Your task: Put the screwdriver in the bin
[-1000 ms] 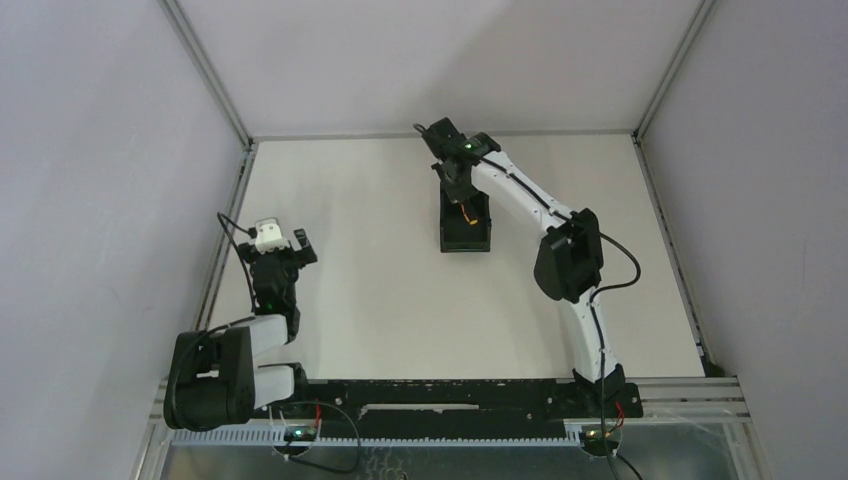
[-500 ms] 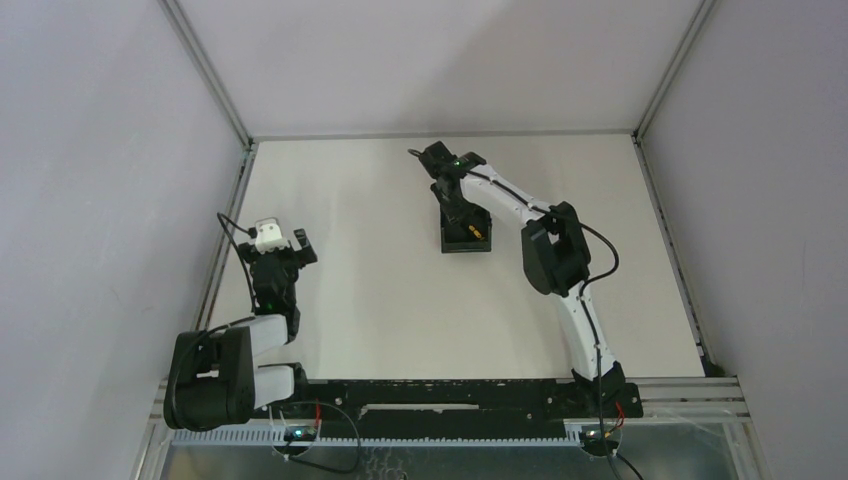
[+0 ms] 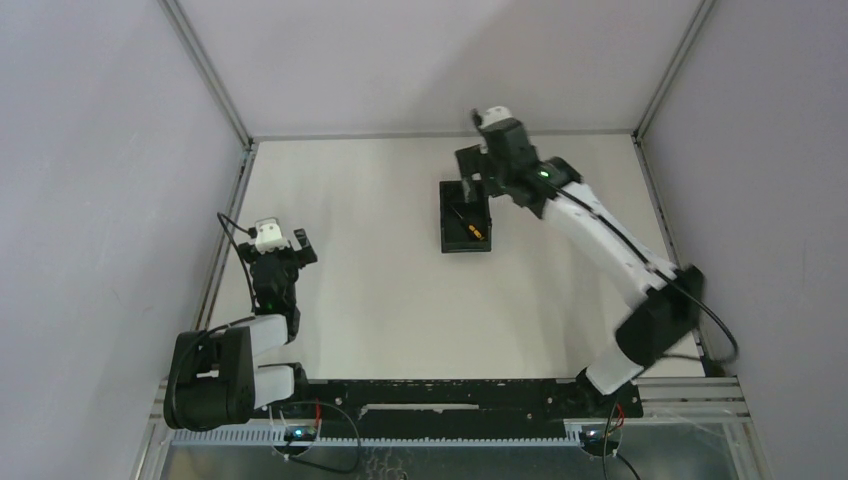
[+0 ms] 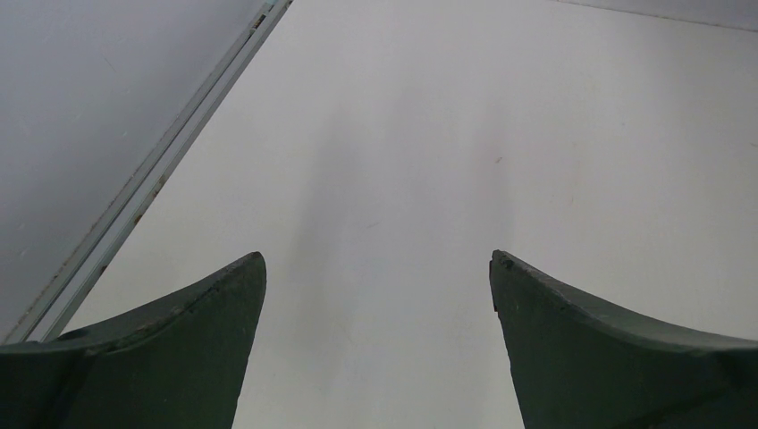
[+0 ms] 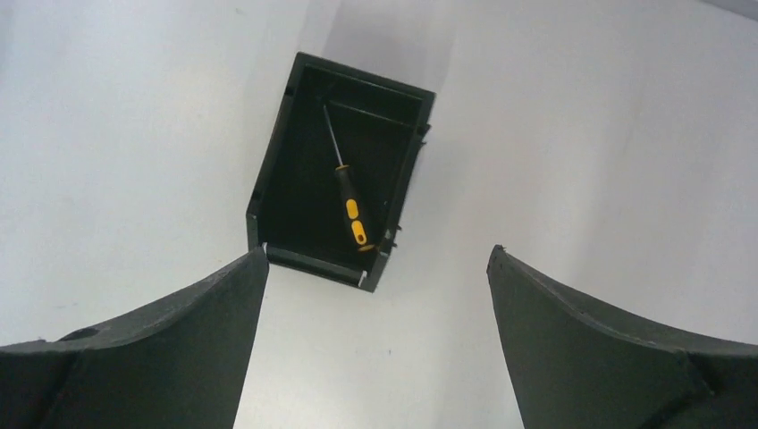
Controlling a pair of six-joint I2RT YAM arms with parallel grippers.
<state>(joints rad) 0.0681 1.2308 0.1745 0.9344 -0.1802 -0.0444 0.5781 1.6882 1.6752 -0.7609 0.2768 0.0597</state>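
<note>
The black bin [image 3: 465,246] stands on the white table at the back middle. The screwdriver [image 3: 470,228], with a yellow-and-black handle and a thin shaft, lies loose on the bin's floor. In the right wrist view the screwdriver [image 5: 349,201] lies aslant inside the bin [image 5: 315,264], handle toward the near wall. My right gripper [image 3: 478,172] hangs above the bin's far end, and this gripper [image 5: 377,255] is open with only table between its fingers. My left gripper [image 3: 278,243] stays low at the table's left and stands open over bare table [image 4: 377,259].
A metal frame rail [image 4: 143,192] runs along the table's left edge close to my left gripper. Grey walls enclose the table on three sides. The right arm's elbow [image 3: 655,320] reaches out toward the right edge.
My right gripper has opened and let go of the screwdriver, which now lies in the bin. The gripper has lifted off the bin, and the right arm's elbow has swung out to the right.
</note>
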